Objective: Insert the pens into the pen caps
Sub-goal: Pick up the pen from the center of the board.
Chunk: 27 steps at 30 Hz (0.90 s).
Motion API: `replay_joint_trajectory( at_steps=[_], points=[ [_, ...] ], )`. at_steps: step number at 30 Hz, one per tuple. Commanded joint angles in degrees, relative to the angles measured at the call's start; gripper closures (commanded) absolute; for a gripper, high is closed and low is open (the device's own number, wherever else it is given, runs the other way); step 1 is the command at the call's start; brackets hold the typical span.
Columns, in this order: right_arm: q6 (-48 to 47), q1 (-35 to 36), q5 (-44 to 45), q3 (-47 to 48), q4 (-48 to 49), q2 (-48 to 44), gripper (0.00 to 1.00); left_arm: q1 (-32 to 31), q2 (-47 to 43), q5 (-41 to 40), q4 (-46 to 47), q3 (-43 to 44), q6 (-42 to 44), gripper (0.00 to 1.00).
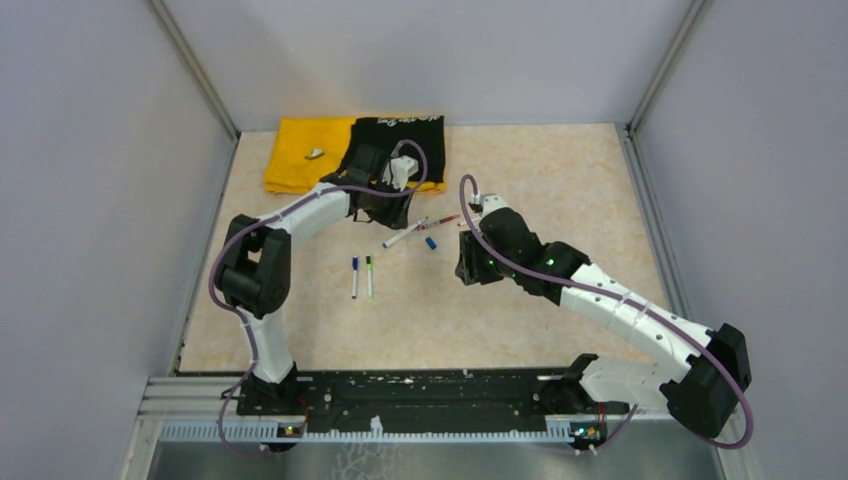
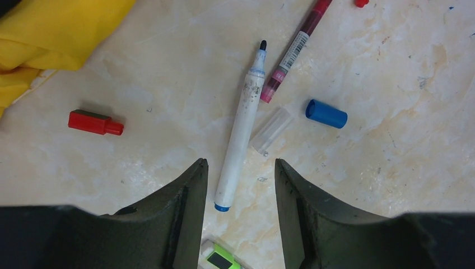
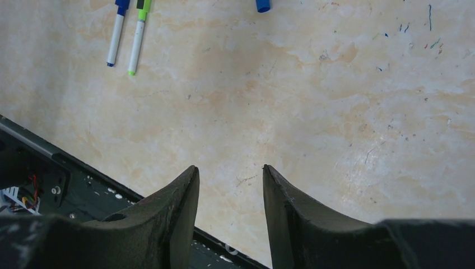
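L arm is stretched to the far side of the table (image 1: 520,330). The left gripper (image 2: 240,163) hangs open, 1 finger either side of the rear end of a white pen (image 2: 242,129), not touching it as far as I can see. That pen lies flat w/ no cap on, its dark tip bare and pointing away. Just beside its tip end lies a maroon pen (image 2: 295,49); can't tell if that one's capped.

3 loose caps, no pen in any:
- a clear cap (image 2: 270,130) right next to the white barrel
- a blue cap (image 2: 326,114) a bit further out
- a red cap (image 2: 95,122) well apart on the other side, near the yellow cloth (image 2: 50,28)

The right gripper (image 3: 231,168) is open over bare tabletop, holding nothing. 2 more pens lie side by side nearer the arms' bases: a blue-capped pen (image 3: 116,33) and a green-capped pen (image 3: 138,36), each sitting in its cap. A black cloth (image 1: 400,130) overlaps the yellow one at the far edge.
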Motion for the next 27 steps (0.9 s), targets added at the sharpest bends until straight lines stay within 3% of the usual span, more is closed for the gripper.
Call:
replay_joint_trajectory(
  at_steps=[1, 20, 27],
  points=[
    [-0.36, -0.19, 0.85, 0.62, 1.32, -1.94, 0.55, 0.00, 2.05, -0.48, -0.12, 1.19, 3.14, 0.47],
    [-0.46, -0.19, 0.25, 0.89, 1.06, -1.31, 0.55, -0.38, 7.68, -5.05, -0.66, 1.55, 5.99, 0.48],
    [0.13, -0.21, 0.06, -0.47, 1.73, -2.16, 0.55, -1.61, 9.42, -9.31, -1.57, 1.88, 6.69, 0.59]
  ],
)
